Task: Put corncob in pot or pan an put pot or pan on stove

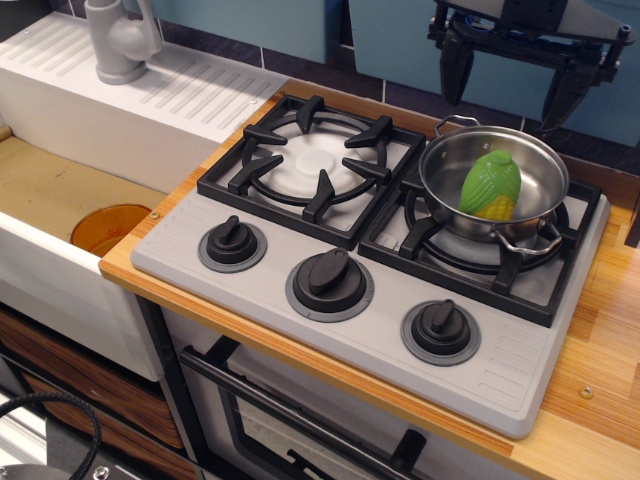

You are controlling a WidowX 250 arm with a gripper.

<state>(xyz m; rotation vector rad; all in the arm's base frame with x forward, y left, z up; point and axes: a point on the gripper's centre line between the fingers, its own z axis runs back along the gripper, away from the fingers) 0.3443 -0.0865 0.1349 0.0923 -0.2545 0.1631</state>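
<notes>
Green-and-yellow ribbed corncob (490,186), shiny silver pot (530,160), grey stove (390,340) (black grates), orange dish (108,228)

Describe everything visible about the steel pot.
The pot is shiny stainless steel, round and shallow, with two small loop handles, one at the back and one at the front right. It stands upright on the right burner grate of the stove. The corncob leans inside it, yellow end down. The gripper hangs above, apart from it, jaws open.
</notes>
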